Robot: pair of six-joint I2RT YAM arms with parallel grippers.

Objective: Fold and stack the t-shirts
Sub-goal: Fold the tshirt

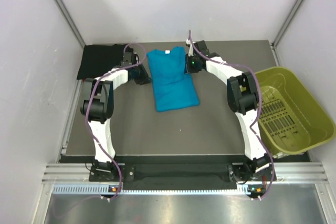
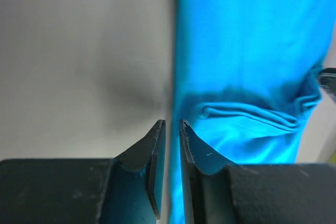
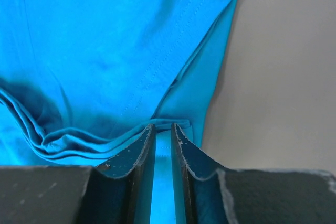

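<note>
The left hand (image 2: 171,124) and right hand (image 3: 163,127) are slightly open at the teal shirt (image 1: 171,80).
Each is at a side edge, shirt lying on the desk (image 1: 210,124).

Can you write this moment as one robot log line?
left gripper: slightly open at blue shirt | right gripper: opening at blue shirt | black shirt: lying far left

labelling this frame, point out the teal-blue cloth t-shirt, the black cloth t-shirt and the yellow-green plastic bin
teal-blue cloth t-shirt (image 1: 172,80), top view, middle of body
black cloth t-shirt (image 1: 100,60), top view, its middle
yellow-green plastic bin (image 1: 311,109), top view, right inner wall
</note>
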